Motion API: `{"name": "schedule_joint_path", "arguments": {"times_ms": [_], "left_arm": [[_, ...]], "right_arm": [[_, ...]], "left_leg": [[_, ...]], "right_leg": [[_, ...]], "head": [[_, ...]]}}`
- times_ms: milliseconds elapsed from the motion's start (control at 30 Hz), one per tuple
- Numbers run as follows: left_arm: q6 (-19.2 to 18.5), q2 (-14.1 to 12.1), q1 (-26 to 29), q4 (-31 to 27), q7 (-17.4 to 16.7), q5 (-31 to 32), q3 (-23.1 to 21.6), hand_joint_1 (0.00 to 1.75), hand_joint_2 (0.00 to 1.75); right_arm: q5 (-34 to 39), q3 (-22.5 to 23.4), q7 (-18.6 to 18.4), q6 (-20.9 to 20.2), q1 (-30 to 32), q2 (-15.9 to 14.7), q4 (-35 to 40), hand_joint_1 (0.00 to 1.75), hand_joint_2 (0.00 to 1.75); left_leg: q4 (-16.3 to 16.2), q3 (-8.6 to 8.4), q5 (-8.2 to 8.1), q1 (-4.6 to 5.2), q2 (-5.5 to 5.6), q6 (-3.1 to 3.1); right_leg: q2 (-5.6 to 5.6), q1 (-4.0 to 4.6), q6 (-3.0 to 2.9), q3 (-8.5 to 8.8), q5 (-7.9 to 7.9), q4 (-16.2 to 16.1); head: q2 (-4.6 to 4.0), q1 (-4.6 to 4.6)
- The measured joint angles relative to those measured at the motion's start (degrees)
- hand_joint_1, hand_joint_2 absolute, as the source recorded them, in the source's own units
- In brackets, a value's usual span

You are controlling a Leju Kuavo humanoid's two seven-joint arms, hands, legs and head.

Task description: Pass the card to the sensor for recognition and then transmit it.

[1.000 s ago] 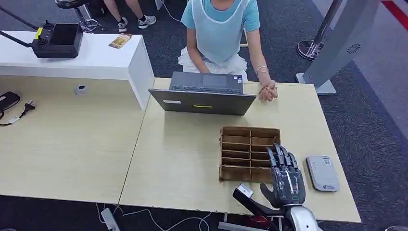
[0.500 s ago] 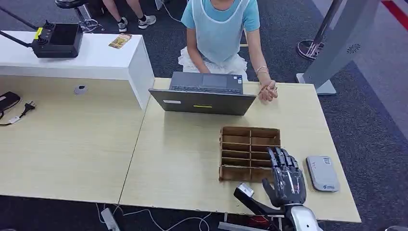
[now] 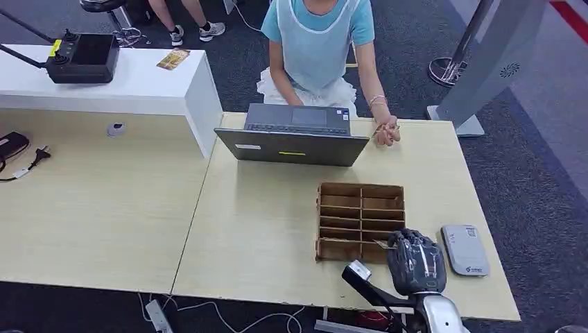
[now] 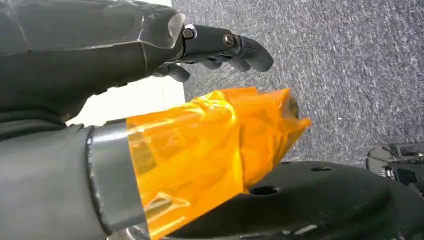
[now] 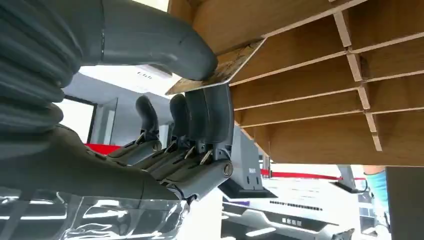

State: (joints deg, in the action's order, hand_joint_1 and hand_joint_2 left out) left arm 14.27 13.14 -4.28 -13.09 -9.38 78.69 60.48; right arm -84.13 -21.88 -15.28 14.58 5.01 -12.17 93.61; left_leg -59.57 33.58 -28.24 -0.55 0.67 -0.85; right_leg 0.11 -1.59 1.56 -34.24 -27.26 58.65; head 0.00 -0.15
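- Head view: the right hand sits at the near right corner of the wooden rack on the table, fingers curled.
- Right wrist view: the thumb and fingers pinch a card at the edge of a rack slot.
- The card is flat, partly inside the rack.
- A grey sensor lies just right of the hand, apart from it.
- A laptop stands behind the rack, and a person sits at it.
- Left wrist view: the left hand hangs over the carpet, fingers open, holding nothing.
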Motion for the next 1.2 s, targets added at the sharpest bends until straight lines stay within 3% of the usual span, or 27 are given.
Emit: {"name": "schedule_joint_path", "arguments": {"times_ms": [233, 500, 733, 833, 867, 1033, 1200], "left_arm": [[0.0, -0.02, 0.0, 0.0, 0.02, 0.02, 0.0, 0.0, 0.0], [-0.02, -0.04, 0.0, 0.0, -0.04, 0.09, 0.0, 0.0, 0.0], [-0.07, -0.07, 0.0, 0.0, -0.07, 0.15, 0.0, 0.0, 0.0], [-0.07, -0.07, 0.0, 0.0, -0.07, 0.15, 0.0, 0.0, 0.0], [-0.07, -0.07, 0.0, 0.0, -0.07, 0.15, 0.0, 0.0, 0.0], [-0.07, -0.07, 0.0, 0.0, -0.07, 0.2, 0.0, 0.0, 0.0], [-0.02, -0.07, 0.02, 0.0, 0.2, 0.2, 0.0, 0.0, 0.0]], "right_arm": [[-0.04, 0.33, 0.0, 0.11, -0.04, 0.17, -0.28, 1.27, 1.75], [-0.46, 0.87, 0.0, 0.44, -0.02, 0.46, -0.59, 1.43, 1.75], [-0.52, 1.05, 0.0, 1.36, 0.07, 0.61, -0.72, 1.43, 1.75], [-0.53, 1.05, 0.0, 1.46, 0.07, 0.63, -0.72, 1.64, 1.75], [-0.52, 1.05, 0.07, 1.64, 0.08, 0.63, -0.72, 1.64, 1.75], [1.57, 1.57, 2.81, 6.11, 0.45, 1.18, -0.66, 1.69, 1.75], [9.78, 2.86, 9.58, 12.11, 1.34, 2.93, 1.01, 1.75, 1.75]], "left_leg": [[0.0, -0.01, 0.0, 0.0, 0.0, 0.0], [0.0, -0.04, 0.0, 0.0, 0.0, 0.0], [0.0, -0.04, 0.0, 0.0, 0.0, 0.0], [0.0, -0.04, 0.0, 0.0, 0.0, 0.0], [0.0, -0.04, 0.0, 0.0, 0.0, 0.0], [0.0, -0.04, 0.0, 0.0, -0.01, 0.0], [0.0, -0.05, 0.0, 0.0, -0.01, 0.0]], "right_leg": [[0.0, 0.0, 0.0, 0.01, 0.0, 0.0], [0.0, 0.0, 0.0, 0.03, 0.0, 0.0], [0.0, 0.0, 0.0, 0.03, 0.0, 0.0], [0.0, 0.0, 0.0, 0.03, 0.0, 0.0], [0.0, 0.0, 0.0, 0.03, 0.0, 0.0], [0.01, 0.0, 0.0, 0.03, 0.0, 0.0], [0.03, 0.0, 0.0, 0.03, 0.0, 0.0]], "head": [[0.0, 0.0], [0.0, -0.02], [0.0, 0.0], [0.0, 0.0], [0.0, 0.0], [0.0, -0.02], [0.0, -0.02]]}}
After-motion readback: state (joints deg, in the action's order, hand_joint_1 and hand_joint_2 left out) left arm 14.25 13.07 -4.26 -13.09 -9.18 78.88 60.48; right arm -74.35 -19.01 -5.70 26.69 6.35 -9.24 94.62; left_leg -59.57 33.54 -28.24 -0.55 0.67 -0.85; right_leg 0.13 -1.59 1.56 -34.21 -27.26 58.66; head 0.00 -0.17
